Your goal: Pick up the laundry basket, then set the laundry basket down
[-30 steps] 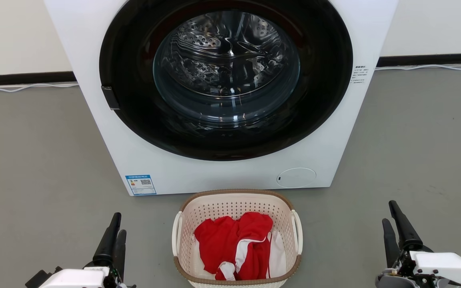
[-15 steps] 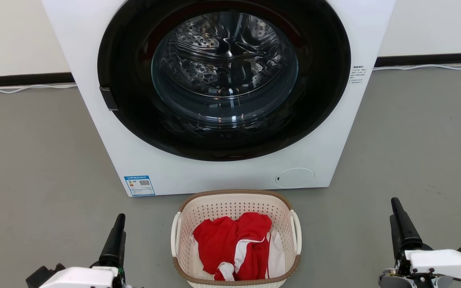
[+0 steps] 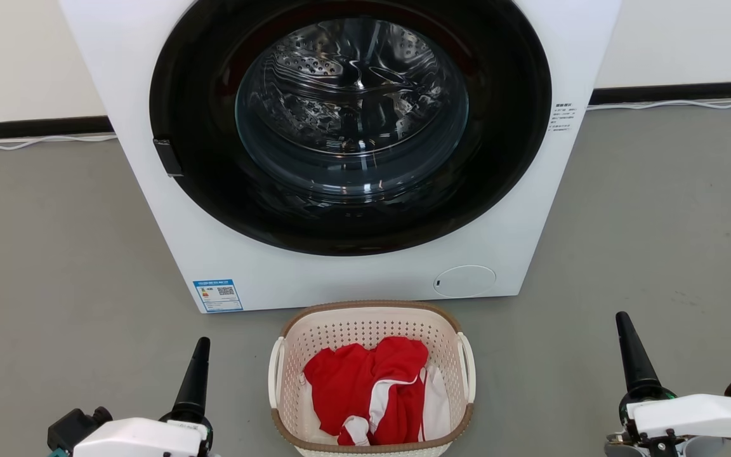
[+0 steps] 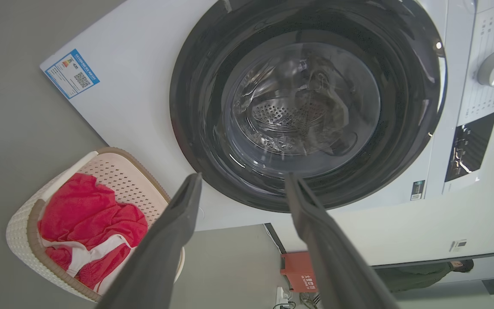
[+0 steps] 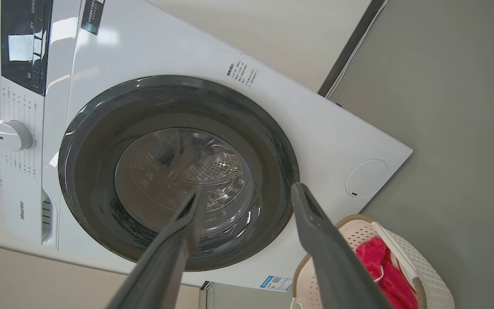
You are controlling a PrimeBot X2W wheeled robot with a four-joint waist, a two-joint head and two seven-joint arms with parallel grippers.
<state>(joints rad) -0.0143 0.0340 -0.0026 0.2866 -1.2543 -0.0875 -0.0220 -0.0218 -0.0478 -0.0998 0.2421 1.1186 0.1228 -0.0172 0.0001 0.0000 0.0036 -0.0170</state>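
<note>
The laundry basket (image 3: 368, 307) stands on the grey floor just in front of the washer, cream-white and perforated with a brown rim. Red and white clothes (image 3: 365, 387) lie inside it. My left gripper (image 3: 201, 346) is low at the basket's left, apart from it, fingers seen edge-on. My right gripper (image 3: 623, 318) is farther off on the right. In the left wrist view the left gripper (image 4: 242, 177) stands open and empty, with the basket (image 4: 17, 234) at lower left. The right gripper (image 5: 247, 188) is open and empty too, with the basket (image 5: 433, 279) at lower right.
A white front-loading washer (image 3: 226, 254) with a round dark glass door (image 3: 353, 108) stands right behind the basket. A white cable (image 3: 35, 141) runs along the wall's dark baseboard. An orange-red box (image 4: 298, 270) sits beside the washer. Grey floor lies on both sides.
Both grippers have rolled so their two fingers now line up edge-on. The left one has edged toward the basket. The head camera has shifted slightly; the basket has not moved.
</note>
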